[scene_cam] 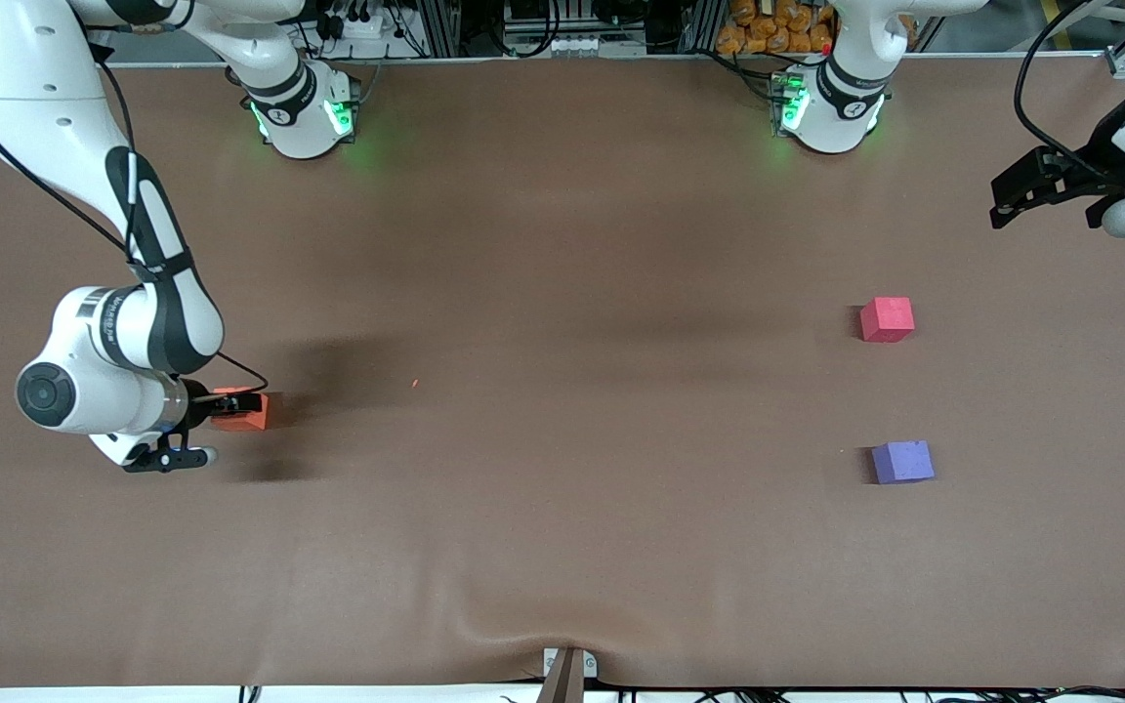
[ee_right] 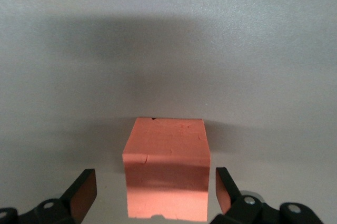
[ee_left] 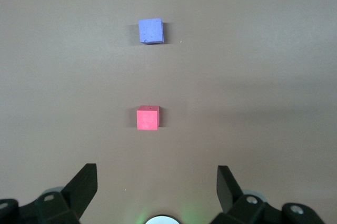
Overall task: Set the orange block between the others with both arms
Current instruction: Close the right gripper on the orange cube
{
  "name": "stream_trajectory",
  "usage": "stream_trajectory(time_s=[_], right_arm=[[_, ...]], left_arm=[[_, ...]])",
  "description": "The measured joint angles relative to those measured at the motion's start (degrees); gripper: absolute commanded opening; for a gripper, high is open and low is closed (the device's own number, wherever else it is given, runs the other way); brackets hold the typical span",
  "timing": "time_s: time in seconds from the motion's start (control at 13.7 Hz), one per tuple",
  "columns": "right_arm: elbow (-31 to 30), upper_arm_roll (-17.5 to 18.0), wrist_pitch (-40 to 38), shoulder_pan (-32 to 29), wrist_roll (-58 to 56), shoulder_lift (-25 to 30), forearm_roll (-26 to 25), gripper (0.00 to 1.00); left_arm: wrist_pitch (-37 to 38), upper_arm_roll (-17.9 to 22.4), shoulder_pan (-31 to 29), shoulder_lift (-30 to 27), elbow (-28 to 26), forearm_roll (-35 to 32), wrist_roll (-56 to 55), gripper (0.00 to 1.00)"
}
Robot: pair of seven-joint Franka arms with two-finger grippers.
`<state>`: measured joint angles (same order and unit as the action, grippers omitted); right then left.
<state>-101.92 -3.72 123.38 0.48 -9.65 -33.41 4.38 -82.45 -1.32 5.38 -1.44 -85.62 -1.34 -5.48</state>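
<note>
The orange block (scene_cam: 248,412) (ee_right: 166,171) rests on the brown table near the right arm's end. My right gripper (scene_cam: 240,408) (ee_right: 156,188) is a little above the table, open, with one finger on each side of the block and a small gap at both. The red-pink cube (scene_cam: 887,319) (ee_left: 148,118) and the purple-blue cube (scene_cam: 902,462) (ee_left: 151,30) sit apart toward the left arm's end, the purple-blue one nearer the front camera. My left gripper (scene_cam: 1007,200) (ee_left: 157,187) hangs open and holds nothing, above the table at that end.
A tiny orange speck (scene_cam: 415,383) lies on the cloth between the orange block and the middle of the table. The brown cloth wrinkles by a clamp (scene_cam: 567,669) at the front edge. Both arm bases (scene_cam: 304,112) (scene_cam: 831,103) stand along the back edge.
</note>
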Motion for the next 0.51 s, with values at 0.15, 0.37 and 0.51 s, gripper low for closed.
stream_trajectory(time_s=[0.15, 0.37, 0.51], right_arm=[[0.0, 0.0, 0.77, 0.0, 0.0, -0.26, 0.0, 1.0], [-0.02, -0.01, 1.41, 0.0, 0.0, -0.75, 0.0, 0.74], [-0.02, -0.01, 1.41, 0.0, 0.0, -1.4, 0.0, 0.48]], left_arm=[[0.0, 0.0, 0.0, 0.0, 0.0, 0.0, 0.0, 1.0], [0.0, 0.01, -0.02, 0.09, -0.02, 0.0, 0.0, 1.0], [-0.04, 0.01, -0.01, 0.34, -0.02, 0.0, 0.0, 1.0]])
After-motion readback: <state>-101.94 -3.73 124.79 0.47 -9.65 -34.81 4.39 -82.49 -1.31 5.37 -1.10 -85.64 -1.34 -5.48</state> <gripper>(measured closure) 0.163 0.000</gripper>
